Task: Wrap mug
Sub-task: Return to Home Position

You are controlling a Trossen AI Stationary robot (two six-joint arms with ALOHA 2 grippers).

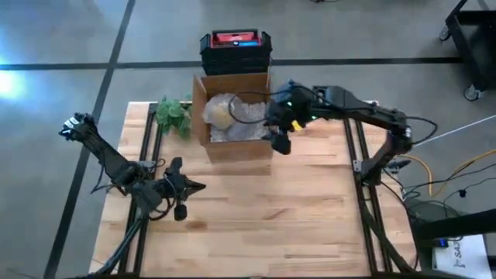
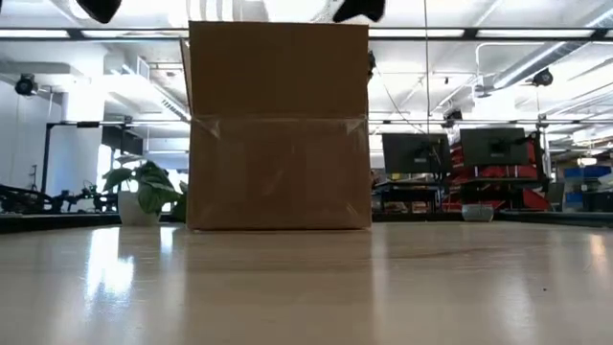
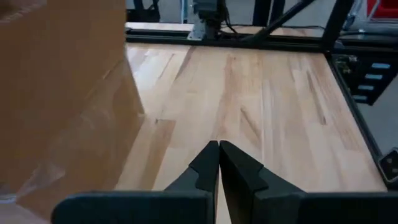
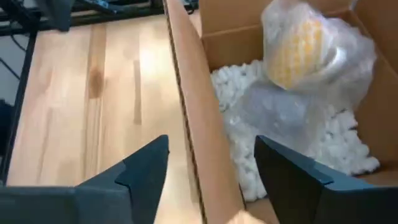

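High view: cardboard box (image 1: 236, 149) at upper centre of the frame; wrapped yellow mug (image 1: 221, 114) lies inside it, in the left part.
Key relation: right gripper (image 1: 280, 139) hangs at the box's right wall — the mug is to its left in the frame, beyond that wall; this arm is much the nearer one.
Right fingers: in right wrist view the fingers (image 4: 146, 168) are spread wide, one on each side of the wall; they hold nothing.
Left gripper (image 1: 200, 186): lower left of the frame, well apart from the box; fingertips pressed together, empty.
Next move, my judgement: rise straight up first — a sideways pull may catch the wall.
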